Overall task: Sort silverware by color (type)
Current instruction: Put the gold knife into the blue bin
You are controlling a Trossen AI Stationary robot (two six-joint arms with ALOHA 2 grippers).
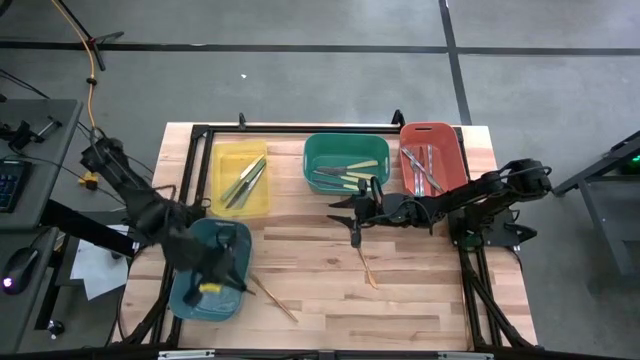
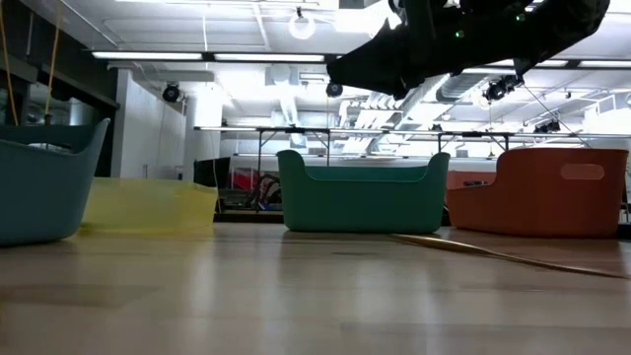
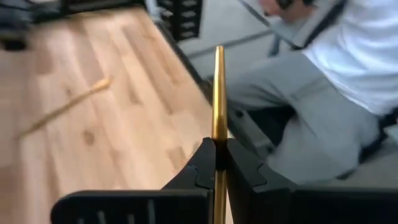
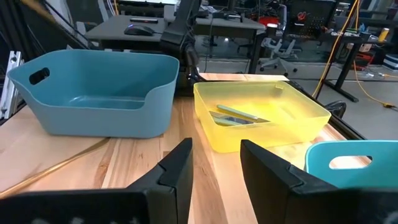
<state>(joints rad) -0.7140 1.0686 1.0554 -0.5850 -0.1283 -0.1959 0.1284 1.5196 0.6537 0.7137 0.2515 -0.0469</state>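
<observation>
Wood counter (image 1: 420, 290): left fingers (image 3: 219, 163) clamp yellow utensil (image 3: 218, 93) over blue bin (image 1: 190, 298); lower first. Right fingers (image 4: 214, 163) apart, empty.

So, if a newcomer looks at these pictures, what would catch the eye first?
Probably the four bright bins on the wooden table: yellow bin, green bin and red bin along the far edge, and the teal bin at the near left corner. Next, the left gripper over the teal bin, shut on a thin golden utensil, and the open right gripper near the green bin.
</observation>
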